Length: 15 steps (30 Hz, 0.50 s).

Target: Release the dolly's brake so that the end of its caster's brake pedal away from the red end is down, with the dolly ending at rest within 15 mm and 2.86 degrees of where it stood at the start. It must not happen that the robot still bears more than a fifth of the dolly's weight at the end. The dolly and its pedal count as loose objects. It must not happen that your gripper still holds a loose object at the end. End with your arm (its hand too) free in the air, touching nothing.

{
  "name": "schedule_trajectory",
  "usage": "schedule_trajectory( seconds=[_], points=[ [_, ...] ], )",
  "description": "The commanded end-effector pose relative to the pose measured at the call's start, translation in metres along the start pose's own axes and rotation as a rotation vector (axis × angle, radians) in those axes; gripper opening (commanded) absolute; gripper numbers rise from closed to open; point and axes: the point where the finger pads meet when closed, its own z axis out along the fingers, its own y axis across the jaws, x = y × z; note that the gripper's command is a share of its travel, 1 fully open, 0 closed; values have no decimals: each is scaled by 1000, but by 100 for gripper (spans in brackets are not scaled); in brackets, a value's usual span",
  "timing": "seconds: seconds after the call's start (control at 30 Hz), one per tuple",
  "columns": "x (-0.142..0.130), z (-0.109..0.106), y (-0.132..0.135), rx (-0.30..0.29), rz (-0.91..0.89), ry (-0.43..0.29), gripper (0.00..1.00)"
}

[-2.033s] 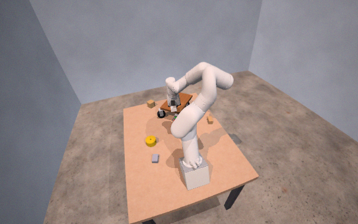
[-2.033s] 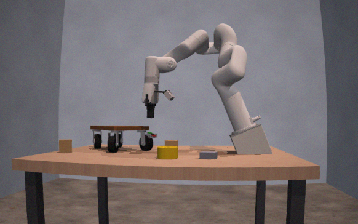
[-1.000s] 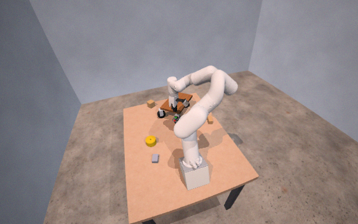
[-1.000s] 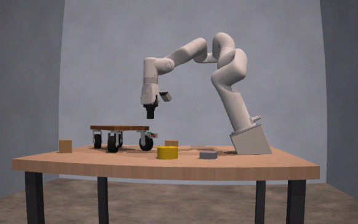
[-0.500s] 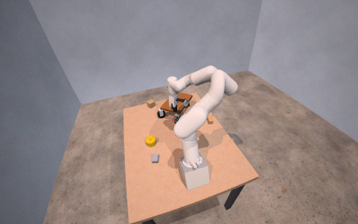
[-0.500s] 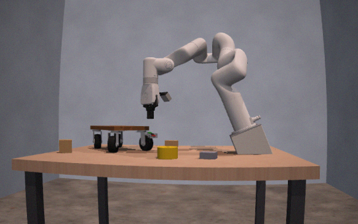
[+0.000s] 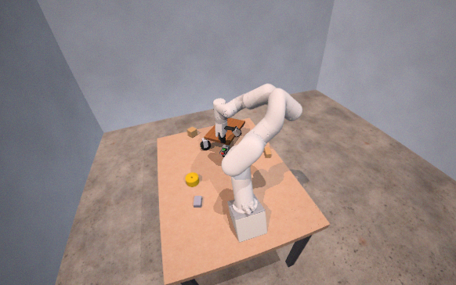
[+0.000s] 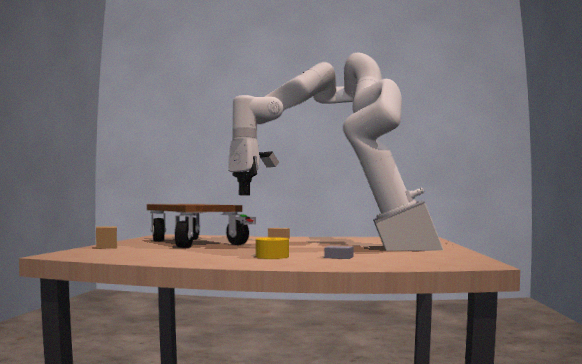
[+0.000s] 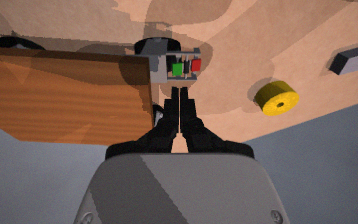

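The dolly point(image 8: 194, 207) is a brown wooden deck on black caster wheels, standing at the far side of the table; it also shows in the top view point(image 7: 225, 131) and in the wrist view point(image 9: 66, 95). Its brake pedal point(image 9: 185, 66) point(image 8: 249, 219) has a green end point(image 9: 177, 67) and a red end point(image 9: 196, 65), and sticks out at the deck's corner. My gripper point(image 8: 244, 189) is shut and empty. It hangs above the deck's right edge, a little above the pedal. In the wrist view the fingertips point(image 9: 180, 92) point just below the pedal.
A yellow cylinder point(image 8: 272, 247) and a small grey block point(image 8: 338, 252) lie on the near side of the table. A tan cube point(image 8: 106, 237) stands left of the dolly, and another tan block point(image 8: 278, 232) right of it. The arm's base point(image 8: 408, 227) is at the right.
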Motion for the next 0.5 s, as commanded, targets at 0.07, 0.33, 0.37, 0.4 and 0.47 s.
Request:
schedule_trajectory(
  seconds=[0.07, 0.33, 0.37, 0.4, 0.47],
  points=[
    [-1, 9, -1, 2, 0, -2, 0],
    [-1, 21, -1, 2, 0, -2, 0],
    [-1, 24, -1, 2, 0, -2, 0],
    [-1, 26, -1, 2, 0, -2, 0],
    [-1, 30, -1, 2, 0, -2, 0]
  ],
)
